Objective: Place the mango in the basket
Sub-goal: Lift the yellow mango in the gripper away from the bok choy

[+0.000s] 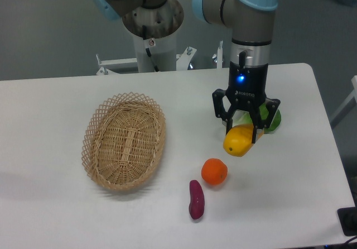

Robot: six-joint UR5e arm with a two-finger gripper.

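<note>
The end effector (243,127) is well up over the white surface (290,204), fingers straddling the far end of the mango (239,140). The fruit sits between them, though whether they press it or merely bracket it, I cannot tell. Right behind the end effector, a green fruit (272,120) peeks out. Just ahead of it toward the camera lies an orange (214,171), with a purple sweet potato (196,199) beside that. The wicker basket (124,140) waits well off to the image-left.
</note>
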